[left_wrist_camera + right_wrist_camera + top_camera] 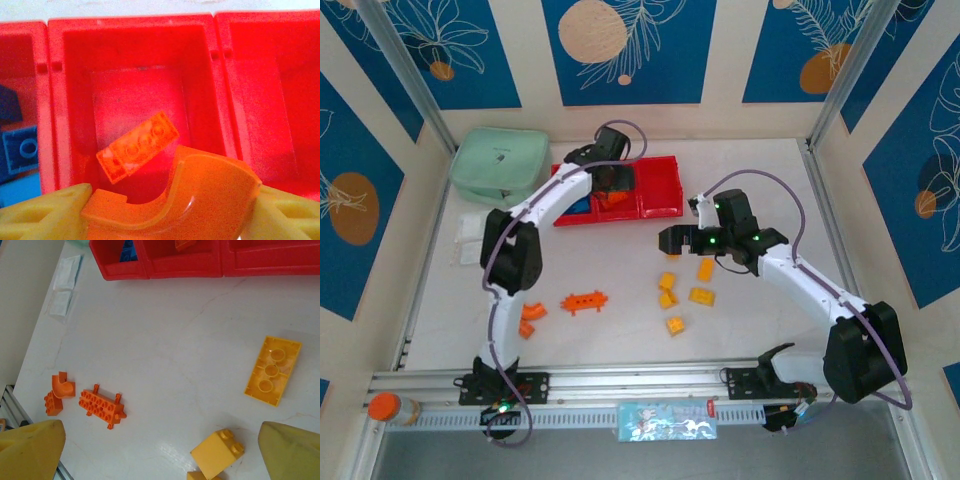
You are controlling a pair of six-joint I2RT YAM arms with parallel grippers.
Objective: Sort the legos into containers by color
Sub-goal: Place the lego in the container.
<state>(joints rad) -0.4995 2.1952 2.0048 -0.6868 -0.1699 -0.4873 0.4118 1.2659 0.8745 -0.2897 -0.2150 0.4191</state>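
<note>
**Left arm over the middle bin, orange brick in grip**

Your left end effector (170, 212) is clamped on a curved orange brick (200, 192), one finger on each side. It hangs just above the middle bin (75, 75) of the red bins (660, 190) at the far side of the counter (165, 340). A flat orange brick (137, 146) lies tilted on that bin's floor. Blue bricks (22, 150) sit in the left bin.

Your right end effector (160, 455) has its jaws wide apart and holds nothing. It hovers over the yellow bricks (685, 295) scattered mid-counter. Below it are a long yellow brick (272, 370) lying studs down and a yellow cube (217, 452) near it.

Off to the left lie three orange pieces, apart from the yellows. They are a pegged plate (101, 407), a small curved piece (63, 387) and a block (52, 404) touching that piece.

A green box (500, 165) sits left of the bins. Clear packets (470, 240) lie near the left wall.
</note>
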